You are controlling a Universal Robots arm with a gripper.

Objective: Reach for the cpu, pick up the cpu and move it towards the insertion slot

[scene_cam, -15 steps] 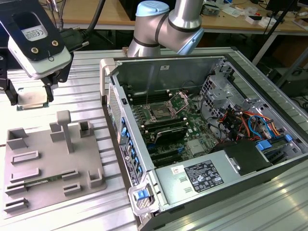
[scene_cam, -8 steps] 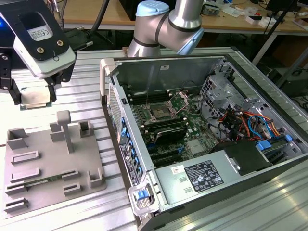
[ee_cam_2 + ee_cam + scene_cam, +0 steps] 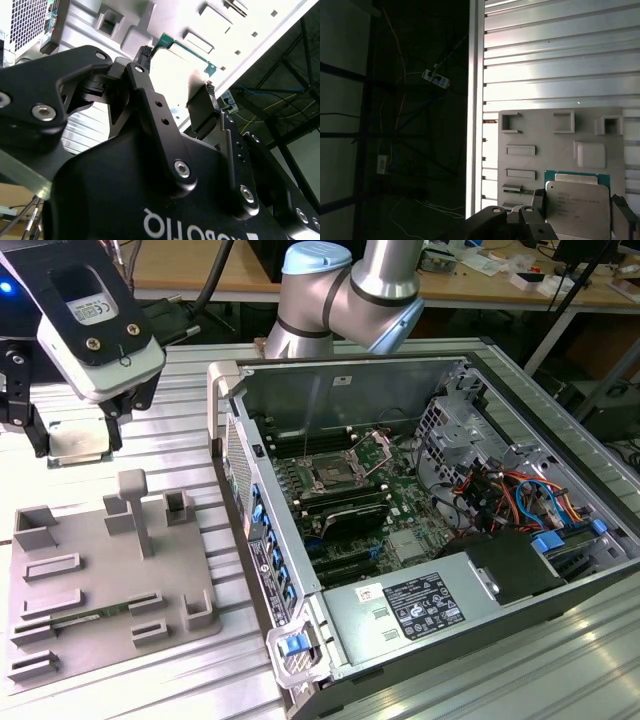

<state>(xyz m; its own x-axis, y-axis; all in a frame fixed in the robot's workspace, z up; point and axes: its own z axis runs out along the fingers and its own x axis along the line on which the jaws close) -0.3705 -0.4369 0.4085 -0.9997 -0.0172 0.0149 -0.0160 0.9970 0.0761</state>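
Grey robot arm [image 3: 350, 290] with a blue-capped joint at the top centre of the exterior view. Its wrist [image 3: 100, 335] sits tilted in the upper left, with the black gripper [image 3: 76, 436] pointing down. In the second wrist view two black fingers [image 3: 150, 100] angle inward. In the first wrist view they clamp opposite edges of the cpu [image 3: 577, 210].

- A pale wooden desk [image 3: 170, 270] runs along the exterior view's upper edge.
- Bright light glares off the ribbed metal tabletop [image 3: 560, 670].
- In the first wrist view, cables [image 3: 420, 212] trail over a dark floor [image 3: 350, 165].
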